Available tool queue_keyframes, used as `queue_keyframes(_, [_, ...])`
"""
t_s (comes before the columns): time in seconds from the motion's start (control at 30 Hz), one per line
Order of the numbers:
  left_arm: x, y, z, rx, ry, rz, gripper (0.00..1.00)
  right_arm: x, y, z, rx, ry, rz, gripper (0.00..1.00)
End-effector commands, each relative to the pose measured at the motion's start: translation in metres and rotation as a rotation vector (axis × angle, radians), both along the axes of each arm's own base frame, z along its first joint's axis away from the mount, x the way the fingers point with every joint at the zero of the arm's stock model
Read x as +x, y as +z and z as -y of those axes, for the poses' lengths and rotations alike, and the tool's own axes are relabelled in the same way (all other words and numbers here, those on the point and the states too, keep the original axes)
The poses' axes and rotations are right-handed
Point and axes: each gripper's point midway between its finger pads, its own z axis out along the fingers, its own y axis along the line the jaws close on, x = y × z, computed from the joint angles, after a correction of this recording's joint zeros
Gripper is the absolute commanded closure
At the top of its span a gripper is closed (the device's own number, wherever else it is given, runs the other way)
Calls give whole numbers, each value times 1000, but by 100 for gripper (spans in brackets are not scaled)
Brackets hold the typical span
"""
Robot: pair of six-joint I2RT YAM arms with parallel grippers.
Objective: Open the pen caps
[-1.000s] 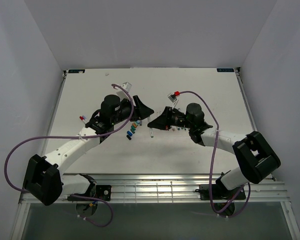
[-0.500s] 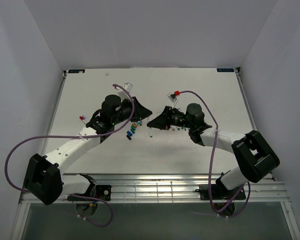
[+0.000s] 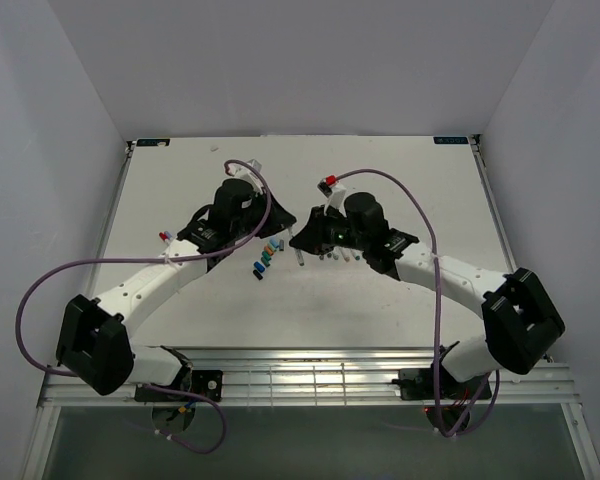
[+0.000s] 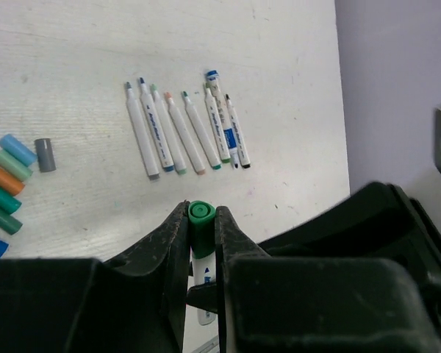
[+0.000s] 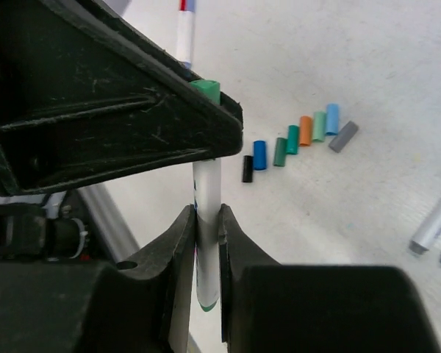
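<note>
Both grippers are now working on one pen (image 5: 207, 193). The left gripper (image 4: 201, 224) is clamping its jaws on the green cap (image 4: 201, 212), where a second ago they were standing apart. The right gripper (image 5: 207, 220) is squeezing the white barrel (image 5: 208, 173) just below that cap, as before. The pair is also standing closer together than earlier, holding the pen in the air above the table (image 4: 294, 44), to the right of the loose caps (image 4: 7, 184). The uncapped pens (image 4: 184, 129) are lying farther right of the loose caps. I am judging that the pull-apart is coming next, since the green cap is not yet off.
</note>
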Motion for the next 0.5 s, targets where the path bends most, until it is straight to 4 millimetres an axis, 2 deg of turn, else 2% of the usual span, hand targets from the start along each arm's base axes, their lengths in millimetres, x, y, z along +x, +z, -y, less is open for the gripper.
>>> queue_keyframes(0.0, [17,2,-29,77,208,-43,100,27,-34,38,-444,-235,134,92])
queue_keyframes(0.03, [17,-4,-34,91,245,-82,100,35,-24,39,-500,-286,181,92])
queue_keyframes(0.07, [20,-3,-38,105,283,-81,100,47,-24,56,-610,-407,242,92])
queue_keyframes(0.1, [22,-2,-40,109,304,-87,100,41,-34,51,-697,-391,277,92])
queue_keyframes(0.13, [27,2,-39,108,317,-82,100,39,-40,60,-783,-407,287,92])
queue_keyframes(0.17, [29,2,-40,117,325,-83,100,44,-33,62,-821,-446,314,92])
queue_keyframes(0.23, [37,4,-39,125,339,-76,100,41,-42,60,-874,-416,327,92])
queue_keyframes(0.3, [39,11,-31,113,287,-36,100,33,-50,48,-833,-324,300,92])
queue_keyframes(0.33, [45,25,-24,67,258,35,100,32,-49,39,-773,-283,284,92])
queue_keyframes(0.37, [38,24,-26,79,228,68,100,20,-51,22,-677,-175,238,92])
queue_keyframes(0.4, [37,27,-27,77,220,94,100,17,-50,28,-630,-167,220,92])
queue_keyframes(0.47, [34,28,-33,101,214,111,100,13,-38,25,-542,-143,205,92])
